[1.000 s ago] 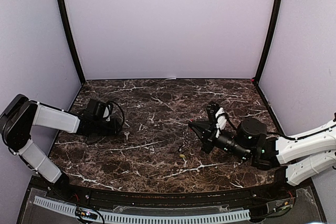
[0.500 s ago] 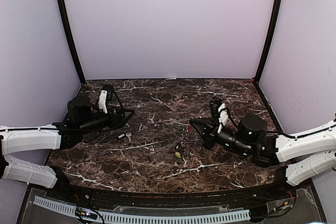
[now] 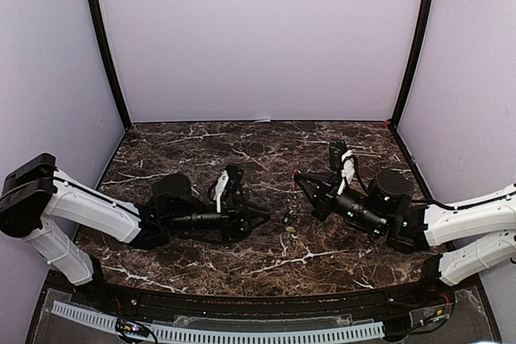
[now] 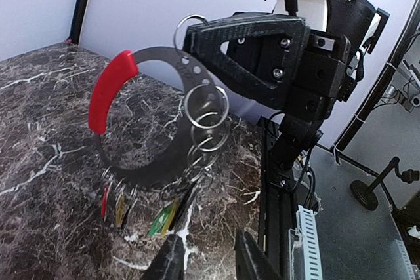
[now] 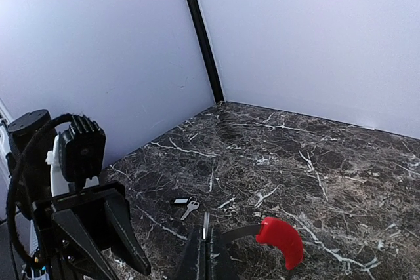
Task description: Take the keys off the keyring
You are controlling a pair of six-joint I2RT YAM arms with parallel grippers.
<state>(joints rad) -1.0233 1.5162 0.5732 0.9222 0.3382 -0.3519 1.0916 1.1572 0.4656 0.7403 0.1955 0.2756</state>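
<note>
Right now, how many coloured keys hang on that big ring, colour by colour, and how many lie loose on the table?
Red key on the keyring: 1
Yellow keys: 2
Green key: 1
Loose keys on the table: 2
Total: 6

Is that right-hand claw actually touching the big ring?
Touching. In the left wrist view the right gripper is clamped shut on the keyring, at its grey rim.
</note>
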